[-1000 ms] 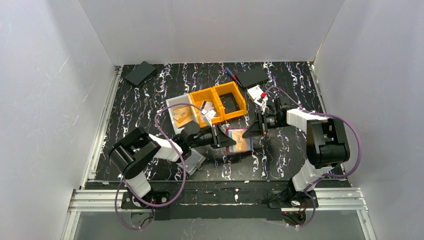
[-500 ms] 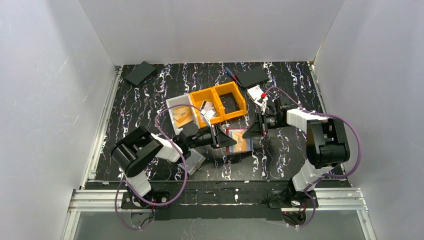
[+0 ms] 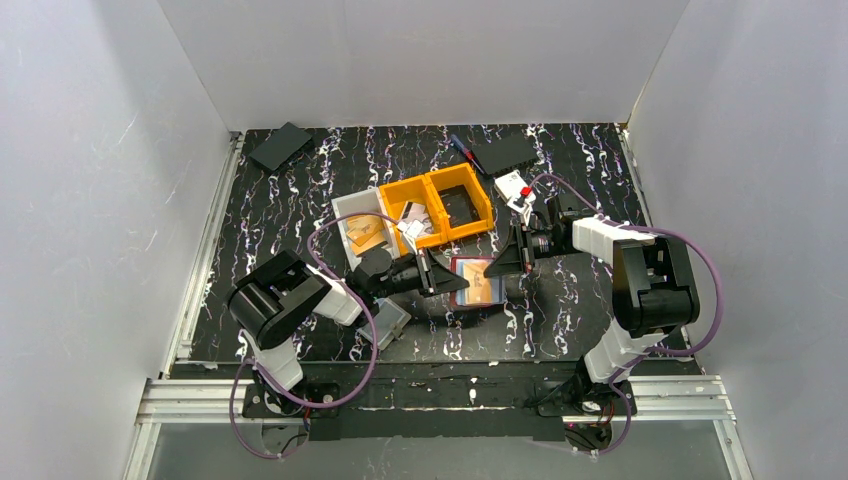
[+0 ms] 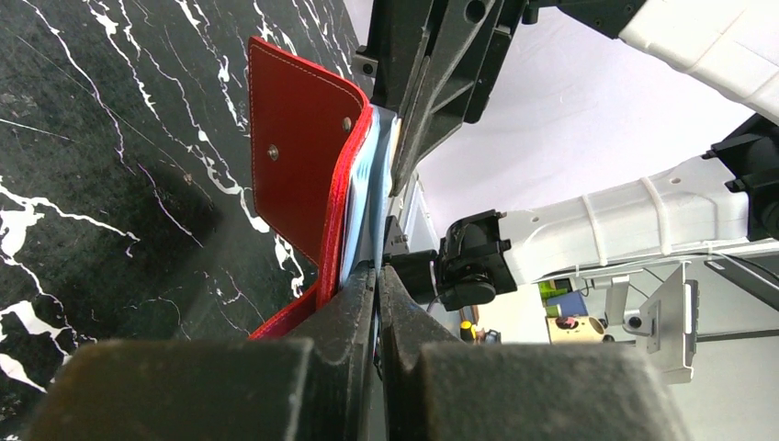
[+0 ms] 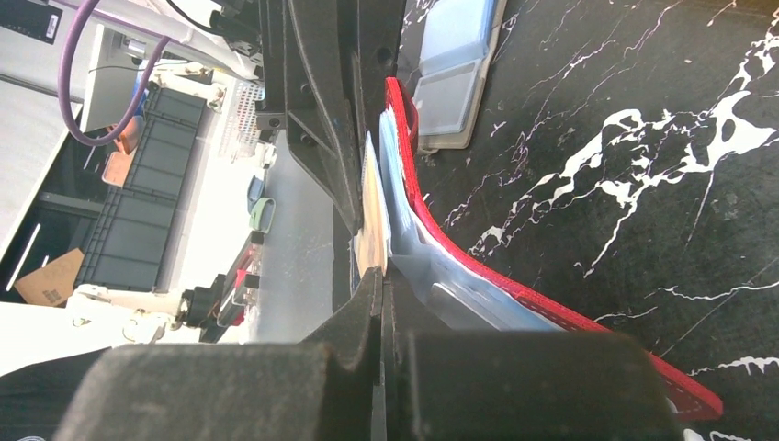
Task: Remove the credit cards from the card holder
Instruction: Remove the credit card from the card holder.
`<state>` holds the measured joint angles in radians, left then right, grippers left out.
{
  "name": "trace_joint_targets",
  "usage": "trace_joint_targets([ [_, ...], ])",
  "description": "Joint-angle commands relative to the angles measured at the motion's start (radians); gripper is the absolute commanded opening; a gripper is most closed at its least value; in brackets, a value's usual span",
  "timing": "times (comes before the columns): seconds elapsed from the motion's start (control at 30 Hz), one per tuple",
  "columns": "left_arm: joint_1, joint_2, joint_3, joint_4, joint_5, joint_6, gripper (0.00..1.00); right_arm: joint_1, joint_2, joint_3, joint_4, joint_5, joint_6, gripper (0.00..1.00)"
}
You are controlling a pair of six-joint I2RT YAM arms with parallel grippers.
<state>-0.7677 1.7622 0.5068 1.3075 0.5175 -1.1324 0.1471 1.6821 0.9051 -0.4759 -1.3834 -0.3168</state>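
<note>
The red card holder (image 3: 462, 290) lies open between my two grippers at the table's middle, with a tan-orange credit card (image 3: 484, 287) showing in it. In the left wrist view the holder's red flap (image 4: 303, 156) stands on edge. My left gripper (image 4: 378, 276) is shut on the thin bluish inner sleeve at its near edge. In the right wrist view my right gripper (image 5: 378, 276) is shut on the edge of the tan credit card (image 5: 371, 216), beside the holder's clear sleeves and red cover (image 5: 588, 322). In the top view the left gripper (image 3: 440, 276) and the right gripper (image 3: 503, 263) face each other across the holder.
Two orange bins (image 3: 440, 205) stand behind the holder, and a grey tray (image 3: 345, 212) holds another tan card (image 3: 366, 234). A grey case (image 3: 388, 322) lies by the left arm. Black flat items (image 3: 281, 146) (image 3: 503, 153), a pen (image 3: 462, 149) and a white device (image 3: 513, 188) lie at the back.
My left arm has shifted slightly to the left and back, still gripping the holder. The right gripper has stayed in place on the card.
</note>
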Motion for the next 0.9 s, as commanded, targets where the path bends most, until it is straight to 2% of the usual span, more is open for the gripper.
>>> trace_joint_targets([
  [0.0,0.02,-0.004,-0.026,0.093,0.017,-0.016,0.0,-0.007,0.004,0.024,-0.037,0.023,-0.043,0.01],
  [0.63,0.038,-0.024,-0.074,0.122,0.0,-0.019,0.0,-0.014,0.016,0.026,-0.055,0.035,-0.06,0.01],
  [0.87,0.038,-0.018,-0.056,0.122,-0.019,-0.029,0.0,0.004,0.028,0.008,-0.033,-0.007,-0.044,0.01],
])
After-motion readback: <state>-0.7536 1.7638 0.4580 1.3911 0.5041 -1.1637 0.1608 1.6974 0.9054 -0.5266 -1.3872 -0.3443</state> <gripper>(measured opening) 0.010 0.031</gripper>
